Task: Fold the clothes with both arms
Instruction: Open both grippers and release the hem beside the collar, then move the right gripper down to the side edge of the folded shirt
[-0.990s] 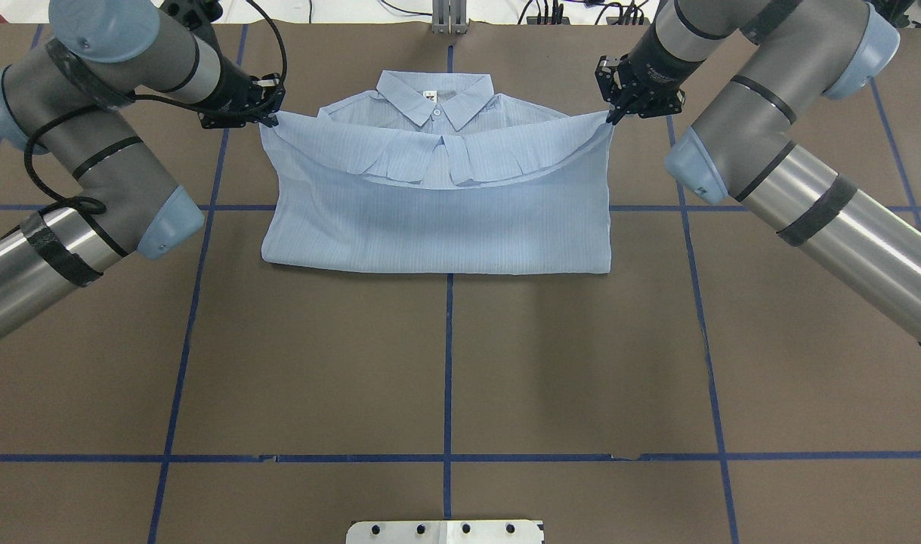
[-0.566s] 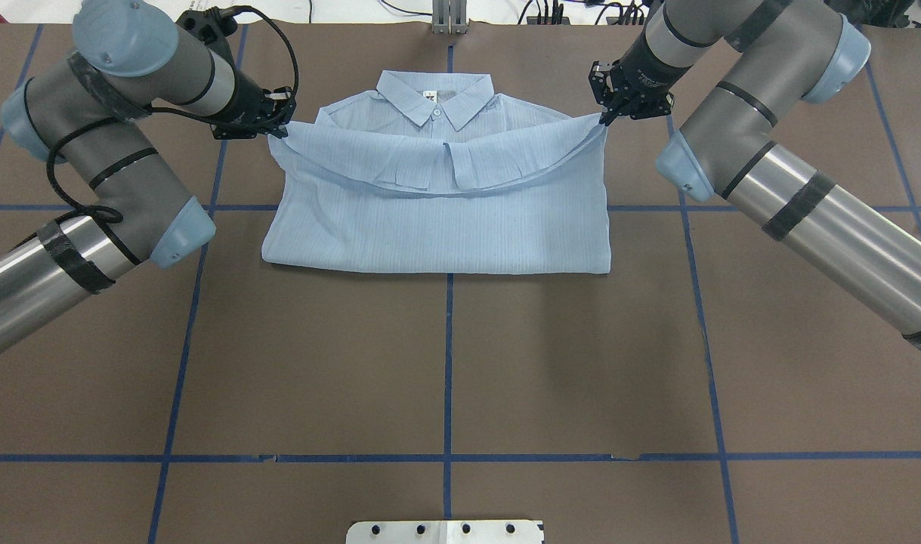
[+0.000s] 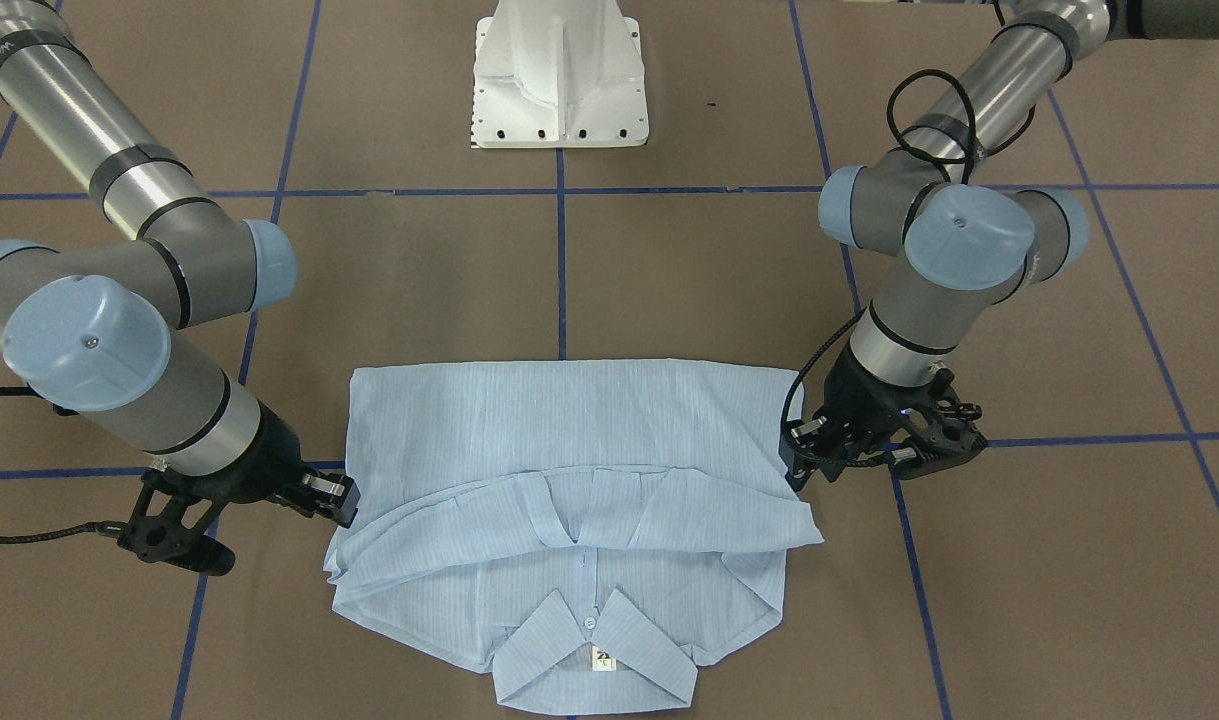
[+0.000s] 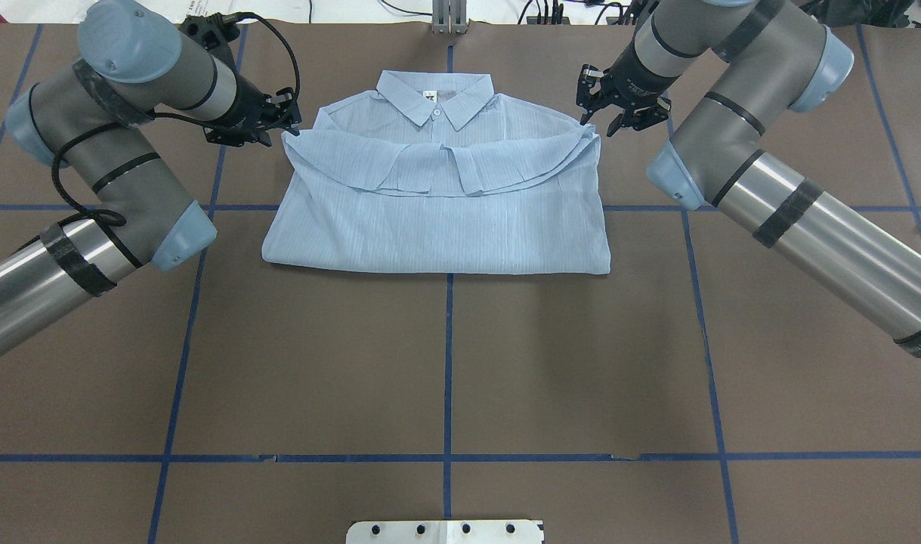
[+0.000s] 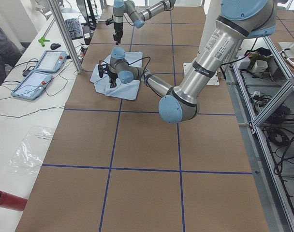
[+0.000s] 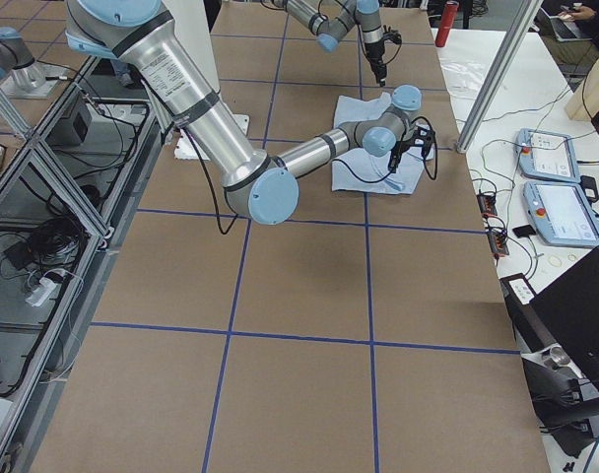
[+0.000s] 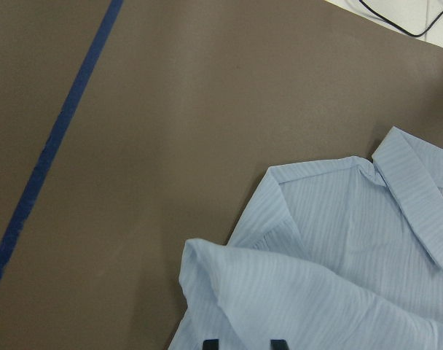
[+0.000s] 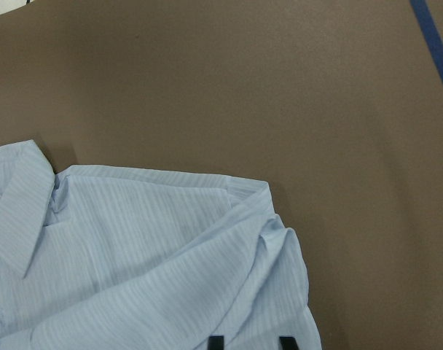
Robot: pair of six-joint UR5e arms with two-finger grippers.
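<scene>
On the brown table (image 4: pixel 445 363), far side from my base, centred on the blue tape line: one pale-blue striped shirt (image 4: pixel 437 227), lying flat, with a folded-over layer covering the chest and ending just below the collar (image 4: pixel 435 94). My left gripper (image 4: pixel 292 115): jaws parted, holding nothing, just beside that layer's left corner. My right gripper (image 4: pixel 598 121): jaws spread, empty, just beside the right corner. Both wrist views: loose cloth lying under the parted jaws.

Table (image 4: pixel 316 363): I see a brown surface with blue tape grid (image 4: pixel 447 363) | on it: folded pale-blue shirt (image 4: pixel 437 234), white base (image 3: pixel 559 75)
</scene>
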